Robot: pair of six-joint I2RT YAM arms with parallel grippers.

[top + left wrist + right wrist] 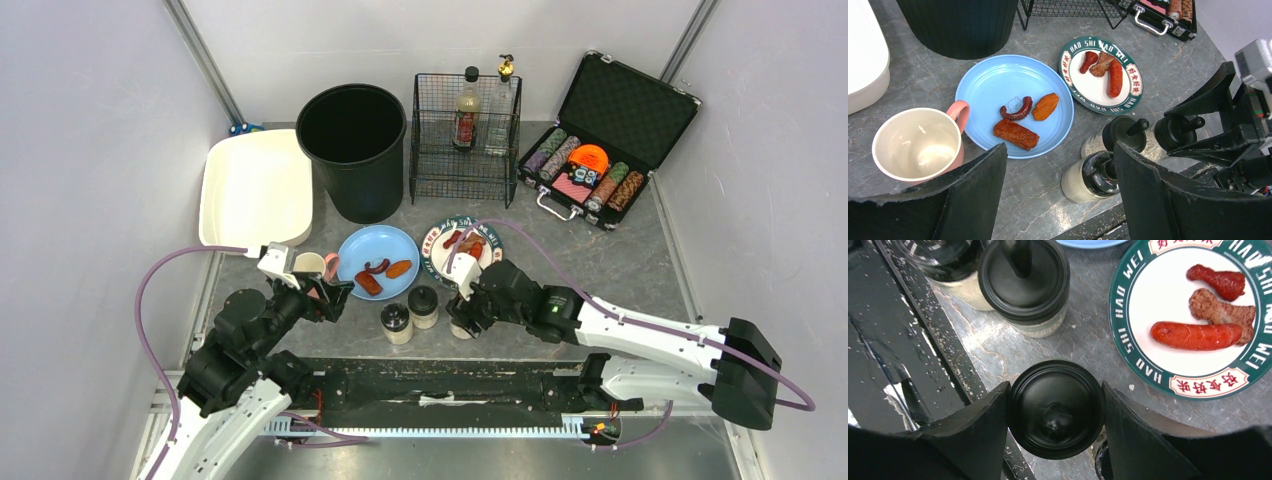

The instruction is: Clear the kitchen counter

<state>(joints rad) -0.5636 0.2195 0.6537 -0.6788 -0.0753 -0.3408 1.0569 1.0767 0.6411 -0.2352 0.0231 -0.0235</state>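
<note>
The dark grey stone-look kitchen counter (610, 275) holds a blue plate (378, 262) with food pieces, a green-rimmed plate (462, 247) with sausages, a pink mug (312, 265) and three black-lidded shakers. My right gripper (463, 312) is shut on the right shaker (1055, 407), a finger touching each side of its lid. The other two shakers (397, 322) (423, 305) stand just to its left. My left gripper (1060, 170) is open and empty above the counter, with the mug (918, 145) to its left and the nearest shaker (1090, 176) by its right finger.
A black bin (355, 150), a white tray (255, 190), a wire basket (465, 150) with two bottles and an open poker-chip case (600, 150) line the back. A black rail (440, 385) runs along the near edge.
</note>
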